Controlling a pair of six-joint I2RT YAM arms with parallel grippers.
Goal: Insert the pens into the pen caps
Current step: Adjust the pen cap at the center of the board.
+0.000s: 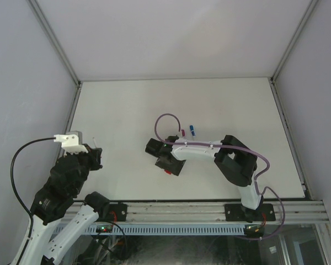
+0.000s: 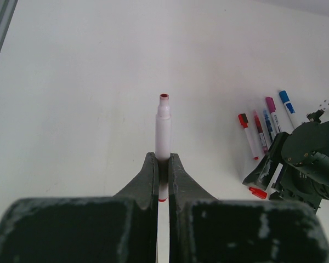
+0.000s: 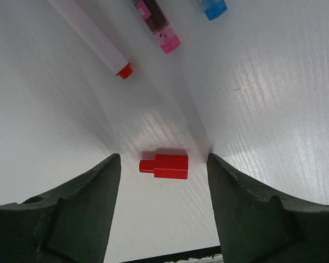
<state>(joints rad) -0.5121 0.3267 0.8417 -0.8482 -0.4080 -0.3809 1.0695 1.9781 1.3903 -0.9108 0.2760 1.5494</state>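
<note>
**Red cap lies crosswise between right arm's spread fingers**

The right gripper [image 3: 163,160] hangs low over the white table [image 1: 121,110]. Its two dark fingers are spread wide, and a small red plastic cap [image 3: 165,166] lies flat between them, touching neither. The cap's long axis runs from one finger towards the other, with its narrower stub facing the finger on the left of the wrist view. Which end is the open mouth cannot be told. Closing here would likely catch the cap end to end rather than across its sides, so the pickup turns on the wrist's angle to that axis.

Well apart, at the table's left side, the left gripper [image 2: 163,164] is pressed tight on a white-barrelled marker pen [image 2: 163,129]. The pen is uncapped, and its red-rimmed tip points straight out beyond the fingertips. The right arm is by far the nearer to the cap. Just beyond the cap lies a row of other pens [image 2: 272,114] with red, magenta and blue ends, none of them in either gripper.
</note>
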